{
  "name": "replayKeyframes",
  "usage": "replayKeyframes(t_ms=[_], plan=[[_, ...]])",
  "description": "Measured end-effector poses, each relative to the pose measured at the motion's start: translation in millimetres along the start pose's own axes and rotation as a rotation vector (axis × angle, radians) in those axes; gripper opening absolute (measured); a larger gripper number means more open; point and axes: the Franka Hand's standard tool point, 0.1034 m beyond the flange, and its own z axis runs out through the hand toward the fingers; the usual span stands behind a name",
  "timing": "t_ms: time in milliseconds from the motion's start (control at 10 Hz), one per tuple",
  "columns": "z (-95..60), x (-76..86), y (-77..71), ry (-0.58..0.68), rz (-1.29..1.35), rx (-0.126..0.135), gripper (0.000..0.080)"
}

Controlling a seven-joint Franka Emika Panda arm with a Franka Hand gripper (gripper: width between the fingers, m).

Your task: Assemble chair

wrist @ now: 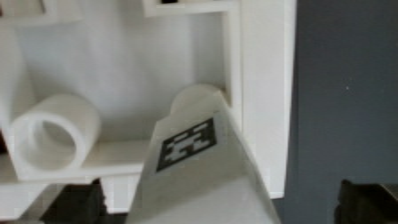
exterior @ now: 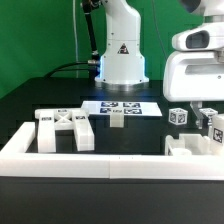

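The chair is in loose white parts. The X-braced back panel (exterior: 65, 129) lies at the exterior view's left, and a small block (exterior: 117, 121) lies in front of the marker board (exterior: 120, 106). At the exterior view's right, my gripper (exterior: 203, 122) hangs over a cluster of tagged parts (exterior: 190, 147) beside the barrier wall. In the wrist view a slanted tagged piece (wrist: 192, 148) rises between my fingers (wrist: 68, 203), next to a white frame part (wrist: 258, 70) and a round peg (wrist: 54, 135). My gripper (wrist: 214, 205) is open, with a gap on each side of the piece.
The long low white barrier wall (exterior: 100, 162) runs along the front and turns back at the exterior view's left. The robot's base (exterior: 120, 55) stands behind the marker board. A tagged cube (exterior: 178, 116) sits just left of my gripper. The table top is black.
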Motion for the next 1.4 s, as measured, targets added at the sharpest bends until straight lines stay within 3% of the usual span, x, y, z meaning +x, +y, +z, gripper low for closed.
replayKeyframes(t_ms=[100,300,400,500,800,1400], plan=[[0.1,0.2,0.4,0.001,-0.054,0.000,0.0649],[0.4,0.4,1.1,0.002,-0.049,0.001,0.0369],[0.6,0.3,1.2,0.001,-0.042,0.000,0.0369],[0.7,0.3,1.4,0.001,-0.026,0.000,0.0289],[0.7,0.9,4.6,0.003,0.121,-0.001,0.0289],[-1.2,1.7,38.7,0.014,0.594,-0.053,0.0292]])
